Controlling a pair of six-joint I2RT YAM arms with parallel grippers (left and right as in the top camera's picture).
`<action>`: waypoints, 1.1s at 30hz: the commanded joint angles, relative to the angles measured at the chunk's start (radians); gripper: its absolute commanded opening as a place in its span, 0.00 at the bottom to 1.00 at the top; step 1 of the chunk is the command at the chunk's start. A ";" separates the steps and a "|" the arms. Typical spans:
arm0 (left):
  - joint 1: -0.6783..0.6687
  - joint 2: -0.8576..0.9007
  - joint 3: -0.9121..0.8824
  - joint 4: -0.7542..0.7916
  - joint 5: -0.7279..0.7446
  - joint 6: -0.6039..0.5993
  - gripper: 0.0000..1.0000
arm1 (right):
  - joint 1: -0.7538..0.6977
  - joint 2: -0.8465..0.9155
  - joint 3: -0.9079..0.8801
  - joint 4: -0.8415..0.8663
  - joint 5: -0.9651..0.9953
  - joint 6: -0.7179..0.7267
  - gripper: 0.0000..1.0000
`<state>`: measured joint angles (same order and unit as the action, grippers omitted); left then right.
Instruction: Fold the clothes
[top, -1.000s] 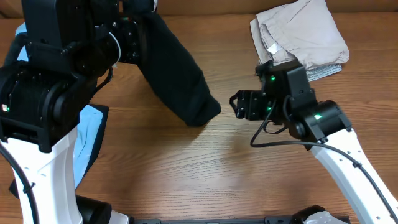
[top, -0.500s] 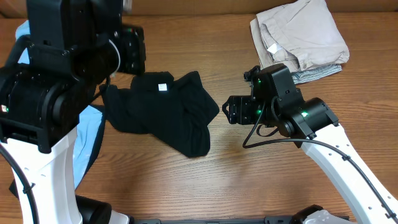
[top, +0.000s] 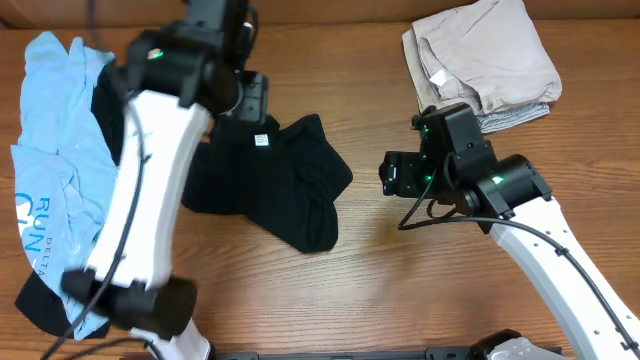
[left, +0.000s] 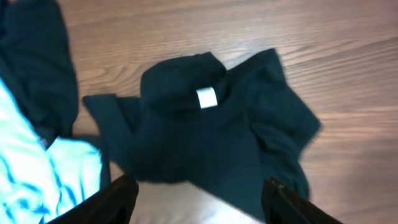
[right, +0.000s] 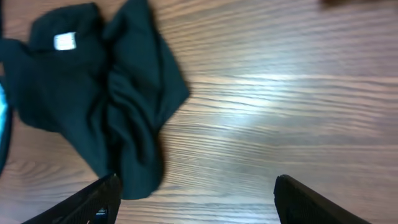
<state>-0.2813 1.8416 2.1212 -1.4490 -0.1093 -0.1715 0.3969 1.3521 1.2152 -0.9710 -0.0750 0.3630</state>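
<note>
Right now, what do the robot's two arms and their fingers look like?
Both are long white links with bulky black joints. The left arm has a thin black cable running along its white link. The right arm has small green lights on its joints and a black cable looping below the wrist. Each wrist ends in two black fingers.

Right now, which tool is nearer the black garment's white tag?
Left. Left tool is above the black garment, by its white tag; right tool is off its right edge.

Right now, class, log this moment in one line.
black garment: crumpled on table | left gripper: open, empty | right gripper: open, empty
</note>
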 joint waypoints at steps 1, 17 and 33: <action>0.010 0.093 -0.058 0.074 -0.026 0.095 0.67 | -0.032 0.000 0.014 -0.018 0.056 -0.002 0.83; 0.014 0.496 -0.063 0.123 0.158 0.442 0.67 | -0.117 0.000 0.014 -0.018 0.071 -0.084 0.83; 0.019 0.522 0.047 0.049 0.076 0.321 0.04 | -0.117 0.000 0.014 0.000 0.043 -0.079 0.83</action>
<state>-0.2714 2.3653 2.0686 -1.3621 -0.0147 0.2333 0.2829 1.3521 1.2152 -0.9836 -0.0193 0.2871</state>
